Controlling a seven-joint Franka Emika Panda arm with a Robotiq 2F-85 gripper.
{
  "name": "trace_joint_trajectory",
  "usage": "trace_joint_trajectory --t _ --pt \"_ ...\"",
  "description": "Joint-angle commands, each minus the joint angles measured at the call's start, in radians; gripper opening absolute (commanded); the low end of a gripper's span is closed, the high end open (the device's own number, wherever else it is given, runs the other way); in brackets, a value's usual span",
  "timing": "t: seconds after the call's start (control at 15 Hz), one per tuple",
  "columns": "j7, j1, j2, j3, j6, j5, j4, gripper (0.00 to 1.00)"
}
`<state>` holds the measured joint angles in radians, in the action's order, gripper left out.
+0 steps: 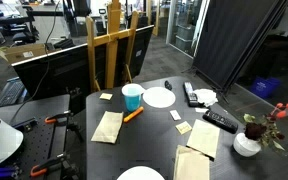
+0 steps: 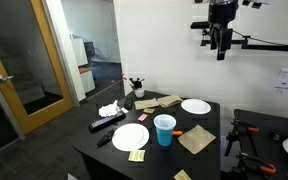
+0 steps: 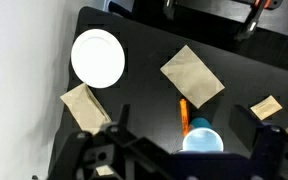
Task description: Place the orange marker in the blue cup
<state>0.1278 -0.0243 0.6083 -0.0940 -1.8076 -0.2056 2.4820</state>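
The orange marker [image 1: 132, 115], a short slim bright stick, lies flat on the black worktop [image 1: 159, 132], just beside the small light blue round plastic cup [image 1: 132, 97]. The cup stands upright with its mouth open. In the wrist view the marker [image 3: 184, 112] lies between the cup [image 3: 202, 138] and a square brown paper napkin [image 3: 192, 76], one end pointing at the cup's rim; I cannot tell whether they touch. A flat white round plate [image 1: 159, 97] sits near the cup on its other side, and a black remote control [image 1: 220, 120] lies farther along the worktop.

The gripper [image 2: 220, 48] hangs high above the worktop in an exterior view, well apart from both marker and cup. In the wrist view its dark fingers [image 3: 269, 148] show blurred at the bottom edge, spread wide and holding nothing, with the cup seen between them
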Motion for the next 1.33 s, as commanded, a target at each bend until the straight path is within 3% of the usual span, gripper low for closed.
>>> trace_joint_trajectory --t 0.0,0.33,0.53,0.93,1.27 --pt "-0.009 -0.021 -0.002 0.017 0.004 -0.009 -0.002 1.00" --pt "-0.009 -0.021 -0.002 0.017 0.004 -0.009 -0.002 1.00" --pt "-0.014 -0.022 0.006 0.022 -0.064 -0.018 0.031 1.00" --pt "0.000 -0.019 0.041 0.069 -0.360 0.005 0.178 1.00" --pt "0.052 -0.012 -0.011 0.158 -0.622 0.046 0.289 1.00"
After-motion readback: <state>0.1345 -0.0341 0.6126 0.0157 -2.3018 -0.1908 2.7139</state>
